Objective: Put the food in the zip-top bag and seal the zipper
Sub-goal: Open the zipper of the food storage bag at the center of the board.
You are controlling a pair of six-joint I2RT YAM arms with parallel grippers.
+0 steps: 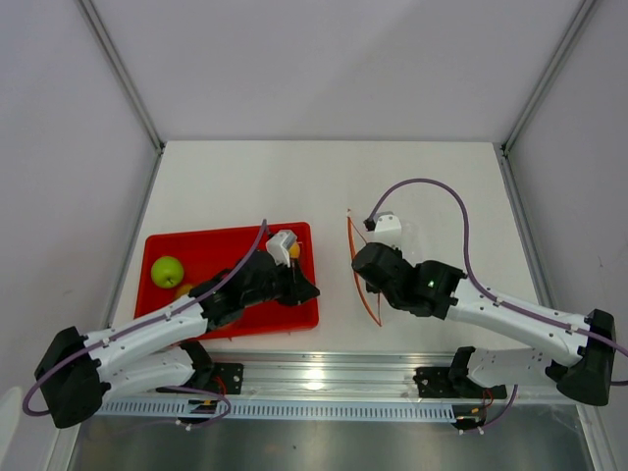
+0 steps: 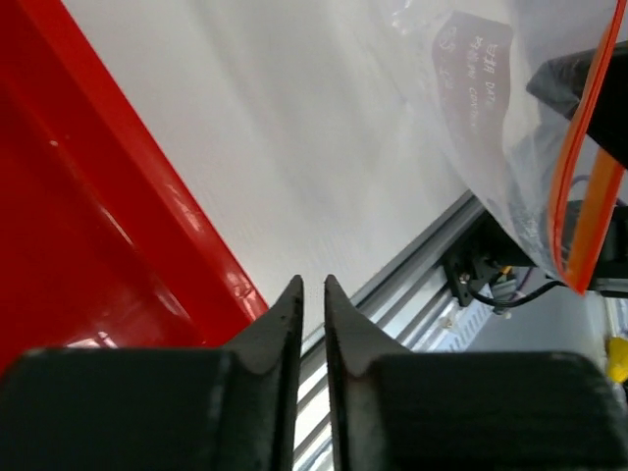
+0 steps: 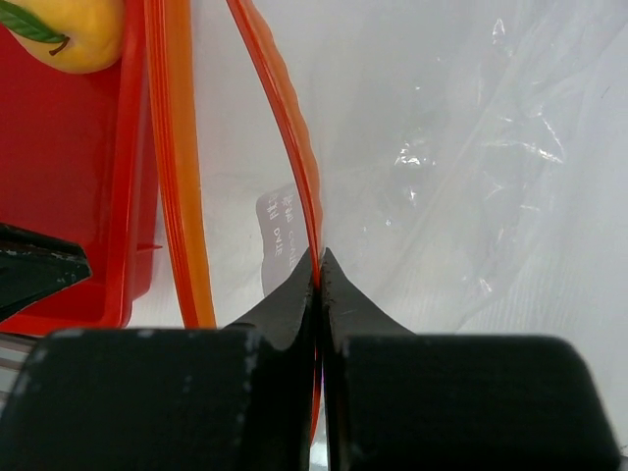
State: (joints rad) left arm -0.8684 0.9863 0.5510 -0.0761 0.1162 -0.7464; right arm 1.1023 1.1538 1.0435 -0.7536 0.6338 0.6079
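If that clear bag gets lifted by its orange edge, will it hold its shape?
Probably not: the bag looks thin and crinkled, so it should sag. Its zipper bows where the right gripper pinches it, so likely bendy.

Green apple (image 1: 168,270) is sitting in the left part of the red tray (image 1: 211,250). An orange fruit (image 1: 184,290) is right next to it, half hidden. A yellow fruit (image 3: 69,29) with a green leaf mark is over by the tray's far right corner. The bag (image 3: 471,196) is clear and crinkly, lying just right of the tray with its mouth towards it. The zipper (image 3: 285,118) is open: one orange lip lies low and the other is lifted, pinched in the right gripper (image 3: 317,260).
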